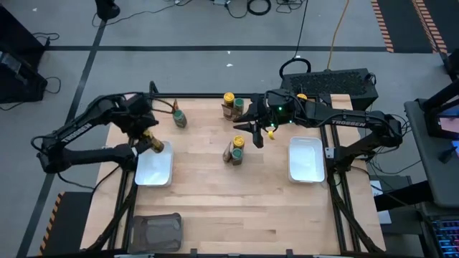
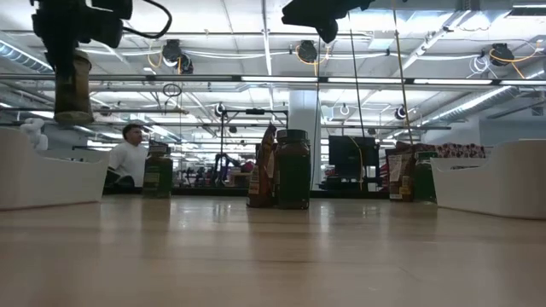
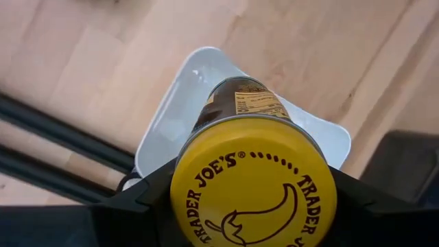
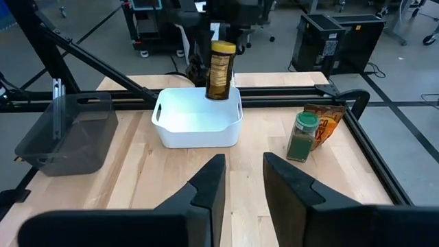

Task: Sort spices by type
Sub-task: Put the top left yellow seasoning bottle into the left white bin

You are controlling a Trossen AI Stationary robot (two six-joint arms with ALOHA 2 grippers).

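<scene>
At the left of the pale wooden table (image 1: 215,193), the left gripper (image 1: 148,140) hangs over the far edge of a white rectangular plastic tray (image 1: 153,168), its jaws pinching a small dark glass spice jar with a yellow lid (image 3: 252,189) by the top; the jar is lifted clear of the tray, above its rim in the low view, and the left wrist view looks down past the printed lid into the tray below. Nearer the front edge on that side lies a dark grey tray (image 1: 154,231). Just beyond the white tray, toward the far edge, a small jar with a green lid (image 1: 178,117) stands touching a brown-orange flat packet (image 4: 324,123). In the middle of the table a second yellow-lidded jar (image 1: 237,148) stands upright against another brown packet (image 1: 227,153), and farther back a third yellow-lidded jar (image 1: 229,102) stands with what seems to be a further packet just beside it, though the overhead view is too coarse there to be sure. The right gripper (image 1: 257,130) hovers above the table between these two groups, holding nothing, its two dark fingers (image 4: 206,189) standing a little apart with bare wood showing in the gap between them. At the right sits a second white rectangular tray (image 1: 306,159), and a spice with a yellow top (image 1: 302,97) shows behind the right arm.
</scene>
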